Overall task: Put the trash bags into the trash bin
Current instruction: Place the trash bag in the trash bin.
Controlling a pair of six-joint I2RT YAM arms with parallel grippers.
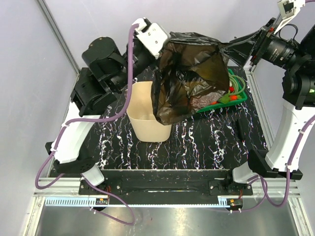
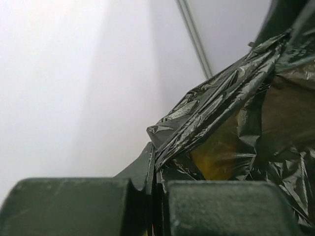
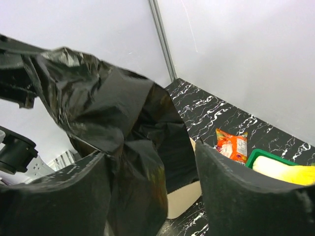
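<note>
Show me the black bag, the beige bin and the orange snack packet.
black bag (image 1: pixel 189 81), top view, hanging middle.
beige bin (image 1: pixel 147 129), top view, near wall.
orange snack packet (image 3: pixel 232 146), right wrist view, front face.

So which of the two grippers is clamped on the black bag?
The left gripper: its jaws are shut on an edge of the trash bag. On the right gripper the jaws stand apart, plastic loose between them.

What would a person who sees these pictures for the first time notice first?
A big glossy black trash bag held high over the middle of the table, pinched at its top corner by the left claw. Its lower end hangs at the rim of the cream trash bin just below. Behind, at the right, a green tray peeks out.
</note>
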